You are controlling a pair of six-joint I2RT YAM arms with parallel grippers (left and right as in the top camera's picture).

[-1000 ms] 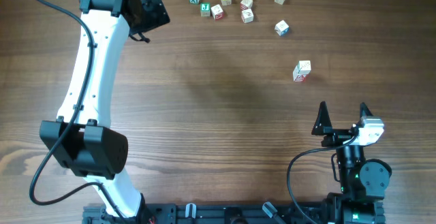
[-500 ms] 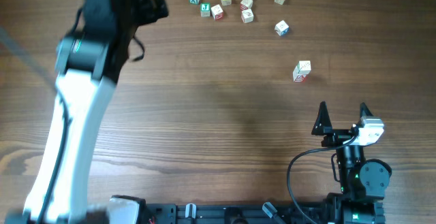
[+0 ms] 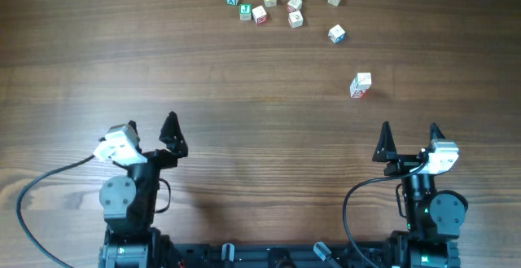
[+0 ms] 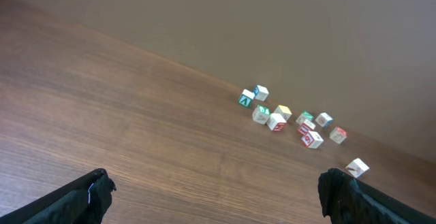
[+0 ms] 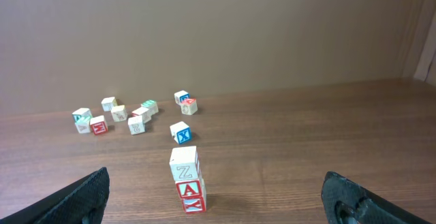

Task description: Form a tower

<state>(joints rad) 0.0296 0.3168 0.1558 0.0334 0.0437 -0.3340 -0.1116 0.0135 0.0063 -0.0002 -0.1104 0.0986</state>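
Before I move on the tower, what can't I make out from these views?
- Overhead: how many cubes the tower has, because its top cube covers those beneath.
- Right wrist: the tower's far faces, which are turned away from the camera.
- Overhead and left wrist: the letters on the loose cubes, which are too small to read.

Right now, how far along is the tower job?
Done: a short tower stands upright on the table, with a Z cube as its top block. In hand: nothing. The left gripper and right gripper are both open and empty, low near the front edge. Left: the loose cubes lie scattered and unstacked at the far side, available if the tower should go higher.
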